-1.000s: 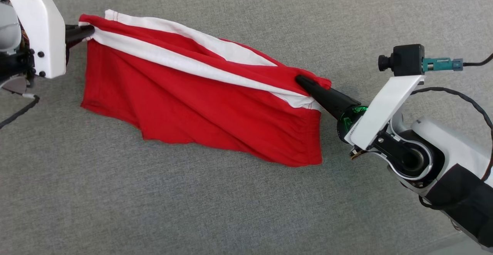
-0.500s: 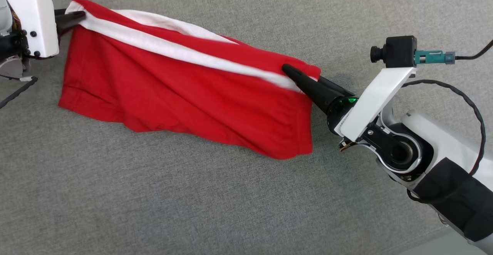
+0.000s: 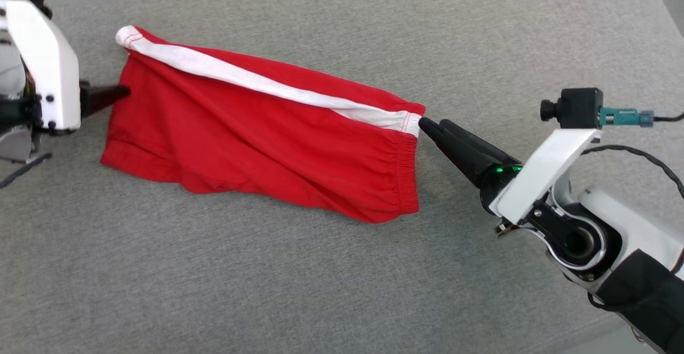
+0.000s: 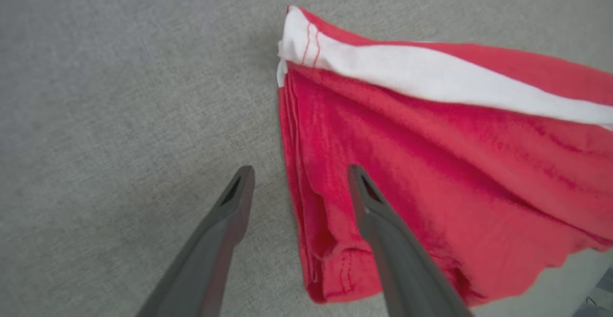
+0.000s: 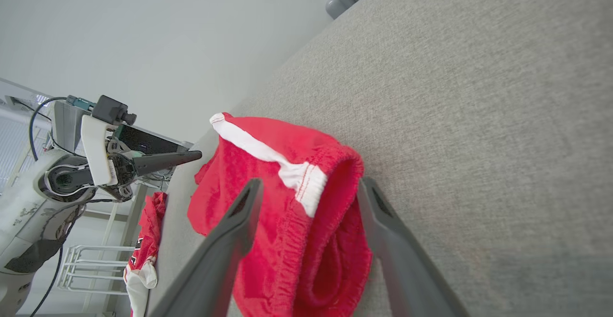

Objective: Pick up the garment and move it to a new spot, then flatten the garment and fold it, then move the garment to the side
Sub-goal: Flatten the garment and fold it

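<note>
We see the red garment (image 3: 256, 145) lying on the grey fabric surface (image 3: 320, 279), its white stripe (image 3: 256, 84) along the far edge. Our left gripper (image 4: 300, 170) at its left end and right gripper (image 3: 433, 123) at its right end both gape wide, gripping nothing

What I can't see
Out past the jaws of my left gripper (image 4: 300, 169) the garment (image 4: 431, 164) runs off the frame edge, and one finger (image 4: 380, 231) covers its hem; between the jaws of my right gripper (image 5: 311, 182) its gathered end drops past the bottom edge.
</note>
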`<state>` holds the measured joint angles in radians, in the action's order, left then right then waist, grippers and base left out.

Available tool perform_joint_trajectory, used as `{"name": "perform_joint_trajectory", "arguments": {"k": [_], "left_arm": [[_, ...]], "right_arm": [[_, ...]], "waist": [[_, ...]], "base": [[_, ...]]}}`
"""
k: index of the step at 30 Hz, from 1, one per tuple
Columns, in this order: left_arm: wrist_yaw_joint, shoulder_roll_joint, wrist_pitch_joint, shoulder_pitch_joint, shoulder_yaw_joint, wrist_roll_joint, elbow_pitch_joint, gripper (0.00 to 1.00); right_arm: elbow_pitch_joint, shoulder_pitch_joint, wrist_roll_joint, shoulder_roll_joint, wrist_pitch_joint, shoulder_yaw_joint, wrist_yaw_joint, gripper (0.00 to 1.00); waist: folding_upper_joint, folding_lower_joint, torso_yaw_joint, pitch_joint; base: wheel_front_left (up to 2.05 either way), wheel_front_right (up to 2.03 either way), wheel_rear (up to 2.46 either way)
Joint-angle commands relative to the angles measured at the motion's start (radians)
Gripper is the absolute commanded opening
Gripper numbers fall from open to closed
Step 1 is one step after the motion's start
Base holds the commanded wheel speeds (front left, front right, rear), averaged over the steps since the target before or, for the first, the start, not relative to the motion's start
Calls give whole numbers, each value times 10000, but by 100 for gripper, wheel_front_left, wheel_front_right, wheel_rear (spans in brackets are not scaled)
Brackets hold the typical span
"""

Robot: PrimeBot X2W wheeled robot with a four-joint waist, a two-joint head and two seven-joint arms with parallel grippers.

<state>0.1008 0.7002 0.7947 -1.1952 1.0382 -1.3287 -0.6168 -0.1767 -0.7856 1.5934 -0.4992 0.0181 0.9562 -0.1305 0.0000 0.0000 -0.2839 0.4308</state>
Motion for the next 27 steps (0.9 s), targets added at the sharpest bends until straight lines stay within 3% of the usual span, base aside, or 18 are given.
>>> {"name": "perform_joint_trajectory", "arguments": {"k": [1,11,12,13,15,16,27], "left_arm": [[-55,4,120,231,29,-182,-6,100],[-499,287,1605,1096,186,-1133,539,100],[-553,312,1667,1164,171,-1212,623,91],[-553,312,1667,1164,171,-1212,623,91],[-659,367,1723,1227,126,-1348,762,44],[-675,362,1674,1297,65,-1441,815,0],[-466,451,941,2191,-192,-1864,1390,0]], "right_arm": [[53,171,-66,-116,102,-54,-5,100],[222,726,-121,-464,406,-196,-5,100],[222,764,-115,-477,426,-200,-5,100],[222,764,-115,-477,426,-200,-5,100],[210,829,-98,-486,442,-207,-5,100],[189,859,-86,-492,457,-217,-5,100],[-150,1506,87,-725,359,-188,-5,100]], "waist": [[0,0,-123,28],[0,0,-540,100],[0,0,-562,86],[0,0,-562,86],[0,0,-576,45],[0,0,-559,4],[0,0,186,-1263]], "base": [[0,0,0],[0,0,0],[0,0,0],[0,0,0],[0,0,0],[0,0,0],[0,0,0]]}}
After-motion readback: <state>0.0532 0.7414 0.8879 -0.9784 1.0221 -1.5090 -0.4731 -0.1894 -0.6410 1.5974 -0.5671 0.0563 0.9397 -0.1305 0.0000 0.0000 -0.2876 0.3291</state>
